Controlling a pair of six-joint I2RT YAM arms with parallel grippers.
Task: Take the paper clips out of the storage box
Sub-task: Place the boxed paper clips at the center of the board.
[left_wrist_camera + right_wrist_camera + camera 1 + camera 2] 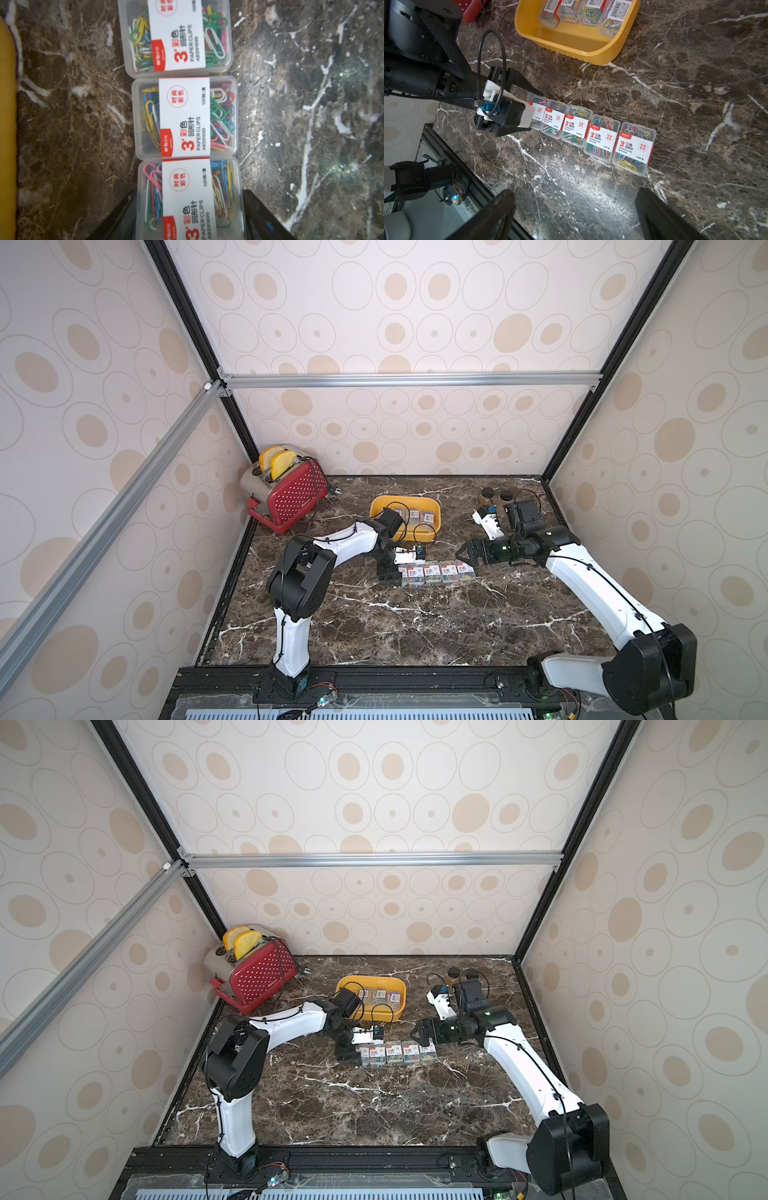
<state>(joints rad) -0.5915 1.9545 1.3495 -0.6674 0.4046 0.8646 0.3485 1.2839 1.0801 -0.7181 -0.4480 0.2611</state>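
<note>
The yellow storage box [405, 498] [370, 978] stands at the back middle of the marble table. A few clear boxes of paper clips [417, 516] [581, 12] lie along its far side. Several more clip boxes [440, 571] [599, 137] lie in a row on the table in front of it. My left gripper [400, 572] [189, 192] points down at the row's left end. Its fingers [261, 216] press both sides of the end box [189, 199], which rests on the table. My right gripper [463, 558] [575, 193] hangs open and empty just right of the row.
A red dotted toaster [286, 497] with bread slices stands in the back left corner. Two black-capped brown jars [496, 495] stand at the back right, behind my right arm. Walls close in the table on three sides.
</note>
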